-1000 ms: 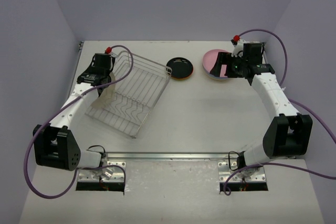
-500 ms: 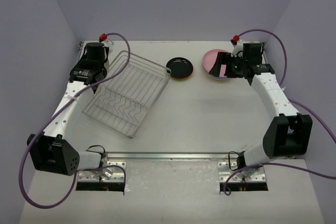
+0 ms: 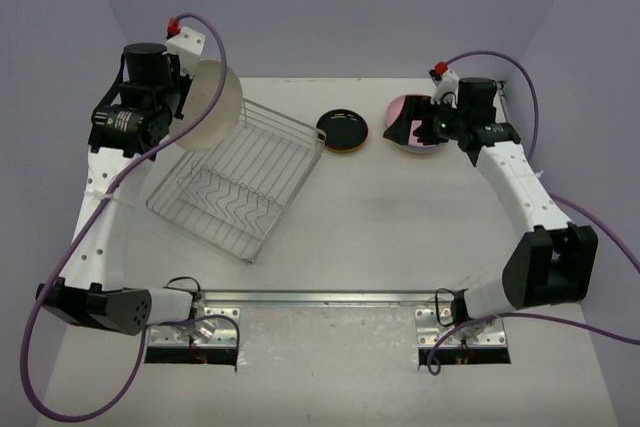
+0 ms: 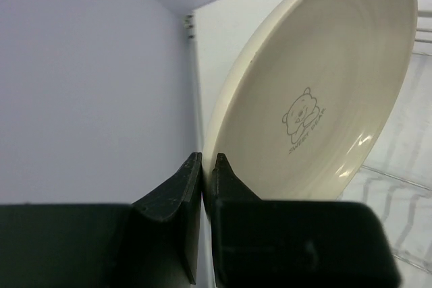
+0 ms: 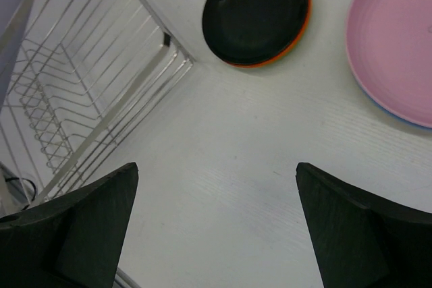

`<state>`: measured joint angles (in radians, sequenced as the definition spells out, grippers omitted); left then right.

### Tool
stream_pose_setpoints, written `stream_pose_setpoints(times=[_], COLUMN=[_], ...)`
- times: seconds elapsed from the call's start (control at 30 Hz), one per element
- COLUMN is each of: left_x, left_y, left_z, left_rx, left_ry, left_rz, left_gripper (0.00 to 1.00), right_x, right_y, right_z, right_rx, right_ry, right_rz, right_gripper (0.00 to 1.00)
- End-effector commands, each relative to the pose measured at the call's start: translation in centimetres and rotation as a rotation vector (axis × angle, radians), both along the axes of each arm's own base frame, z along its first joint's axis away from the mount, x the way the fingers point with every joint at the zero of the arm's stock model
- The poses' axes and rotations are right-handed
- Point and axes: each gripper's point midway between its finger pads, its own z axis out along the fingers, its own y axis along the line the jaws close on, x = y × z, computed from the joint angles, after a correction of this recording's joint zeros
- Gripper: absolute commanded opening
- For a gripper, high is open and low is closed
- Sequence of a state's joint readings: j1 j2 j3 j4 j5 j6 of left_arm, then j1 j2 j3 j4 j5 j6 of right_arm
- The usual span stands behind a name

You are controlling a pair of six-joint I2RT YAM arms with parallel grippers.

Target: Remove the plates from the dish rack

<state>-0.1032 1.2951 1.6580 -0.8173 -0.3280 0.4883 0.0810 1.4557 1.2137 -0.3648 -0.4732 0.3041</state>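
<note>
Holding a cream plate [image 4: 317, 99] by its rim, the left gripper [image 4: 208, 166] is clamped tight.
The rack [image 3: 240, 182] sits beneath it; the right gripper [image 5: 214, 170] is spread wide, with a black plate [image 5: 255, 13] and a pink plate [image 5: 398, 45] ahead.

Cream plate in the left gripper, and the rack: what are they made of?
Cream plate: glossy, glazed ceramic or melamine, can't tell which; soft highlights, printed bear. Rack: thin bare metal wire, judging by its silvery glint.
</note>
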Motion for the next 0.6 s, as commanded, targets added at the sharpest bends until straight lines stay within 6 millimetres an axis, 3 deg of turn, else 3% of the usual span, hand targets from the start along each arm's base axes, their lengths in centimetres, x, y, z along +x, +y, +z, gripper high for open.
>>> stream_pose_setpoints(times=[0.0,0.1,0.17,0.27,0.4,0.57], left_x=[-1.3,-2.1,-2.6,-3.5,-4.8,-5.7], left_y=[-6.4,-9.1,-10.5,-12.4,-14.8,-16.0], left_z=[-4.6,-5.9,-6.3,-7.1,-8.4,-9.1], left_rx=[-0.299,-0.398,-0.438,-0.481,-0.513,-0.516], left_ry=[0.172,0.227,0.255,0.283,0.332,0.359], left_rz=[-0.209,-0.302,-0.359,-0.427,-0.487,-0.522], left_gripper=[0.0,0.0,0.0,0.0,0.0,0.0], right_x=[-1.2,-2.5,-2.5,-3.0,-2.3,-1.9], right_y=[4.8,8.6,9.8,12.8,15.3,17.5], right_z=[7.3,8.5,9.3,9.3,8.0,7.0], right_rx=[0.048,-0.002,-0.034,-0.071,-0.13,-0.18], right_ry=[-0.236,-0.288,-0.317,-0.33,-0.31,-0.297], right_rz=[0.161,0.251,0.266,0.318,0.346,0.386], right_gripper=[0.99,0.99,0.99,0.99,0.99,0.97])
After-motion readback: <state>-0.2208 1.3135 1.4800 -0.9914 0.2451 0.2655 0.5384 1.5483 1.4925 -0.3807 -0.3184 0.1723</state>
